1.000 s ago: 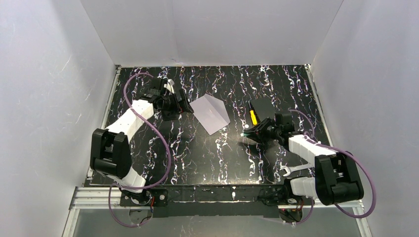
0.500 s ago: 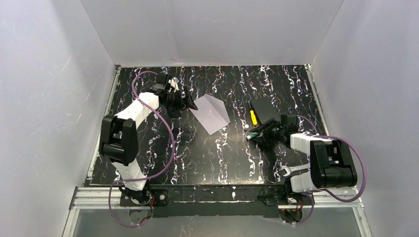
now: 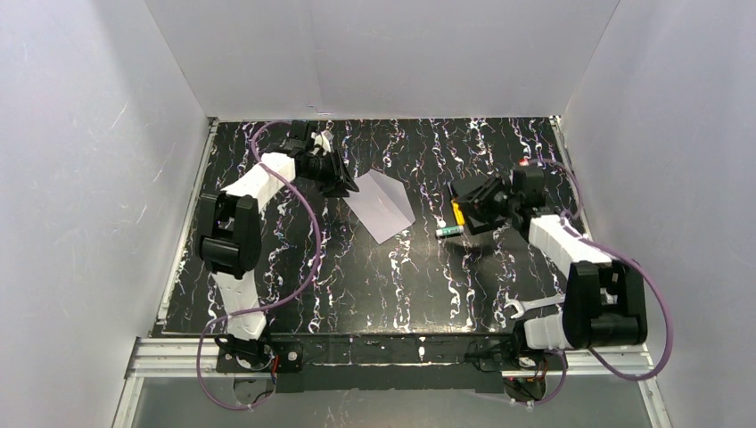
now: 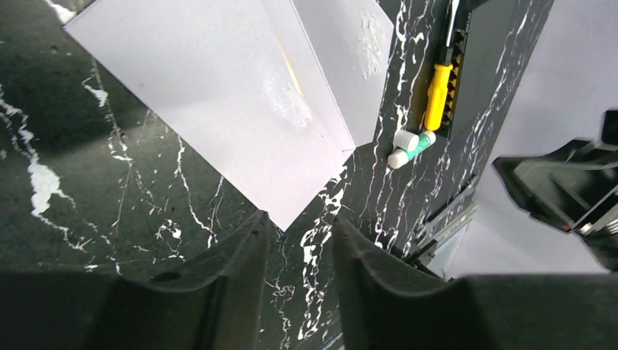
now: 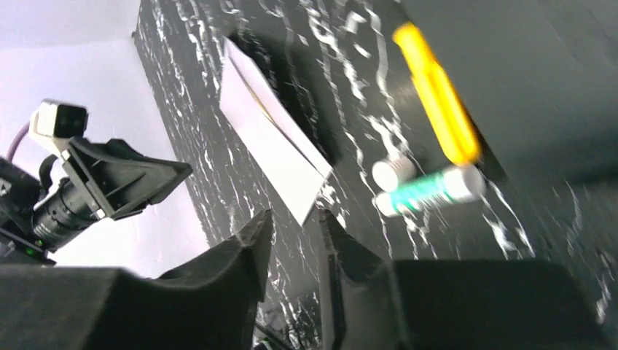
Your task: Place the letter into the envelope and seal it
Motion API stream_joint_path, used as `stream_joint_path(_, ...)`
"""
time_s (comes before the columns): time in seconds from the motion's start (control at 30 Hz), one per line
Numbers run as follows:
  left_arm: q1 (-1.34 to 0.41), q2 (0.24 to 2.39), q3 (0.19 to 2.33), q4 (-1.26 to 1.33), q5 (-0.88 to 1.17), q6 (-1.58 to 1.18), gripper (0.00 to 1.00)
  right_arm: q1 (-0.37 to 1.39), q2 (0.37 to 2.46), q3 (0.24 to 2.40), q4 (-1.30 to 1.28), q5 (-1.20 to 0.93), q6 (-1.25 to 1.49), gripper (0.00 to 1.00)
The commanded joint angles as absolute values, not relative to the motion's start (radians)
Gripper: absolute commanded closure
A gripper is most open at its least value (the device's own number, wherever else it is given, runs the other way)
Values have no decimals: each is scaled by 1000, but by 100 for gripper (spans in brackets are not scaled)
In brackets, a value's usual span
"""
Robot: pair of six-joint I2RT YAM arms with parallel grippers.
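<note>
One envelope [image 3: 382, 207] lies between left gripper [image 3: 346, 187] and right gripper [image 3: 470, 214].

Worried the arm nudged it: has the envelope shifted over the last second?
No. The envelope lies at the same spot and angle against the table's white marbling.

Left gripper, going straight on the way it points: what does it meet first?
Most likely the near corner of the envelope, just ahead of the left gripper; height is unclear, so it might touch the table first.
</note>
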State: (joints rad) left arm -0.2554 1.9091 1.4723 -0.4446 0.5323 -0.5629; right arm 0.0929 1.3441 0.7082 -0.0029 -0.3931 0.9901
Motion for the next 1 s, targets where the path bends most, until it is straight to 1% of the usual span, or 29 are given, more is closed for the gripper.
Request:
stream_joint_path(0.0, -252, 1943, 1530, -425, 648, -580, 73, 166, 1496, 906, 70, -371, 865, 69)
stream_joint_path(0.03, -252, 1959, 1540, -415, 653, -589, 80, 189, 1547, 955, 87, -364, 851, 72)
stream_joint_path(0.17, -252, 2041, 1556, -380, 645, -640, 100, 262, 1766, 1147, 99, -288, 810, 82)
stream_joint_path(0.23, -253, 2091, 1561, -361, 651, -678, 100, 282, 1866, 1257, 78, -223, 796, 86)
stream_joint_path(0.3, -259, 2127, 1577, -360, 654, -686, 100, 292, 1957, 1345, 87, -214, 775, 87)
stream_joint_path(0.4, -267, 2153, 1587, -382, 617, -662, 100, 307, 2093, 1475, 30, -243, 738, 88)
stream_joint_path(0.47, -268, 2171, 1596, -401, 601, -651, 100, 316, 2139, 1519, 3, -258, 726, 89)
stream_joint_path(0.6, -270, 2213, 1622, -442, 597, -641, 100, 319, 2190, 1519, -9, -329, 773, 90)
stream_joint_path(0.73, -271, 2233, 1623, -461, 588, -644, 100, 331, 2234, 1534, 44, -436, 798, 90)
stream_joint_path(0.87, -271, 2242, 1623, -483, 569, -638, 100, 360, 2256, 1594, -19, -476, 760, 87)
stream_joint_path(0.97, -271, 2245, 1624, -502, 547, -638, 100, 377, 2264, 1605, -10, -527, 774, 86)
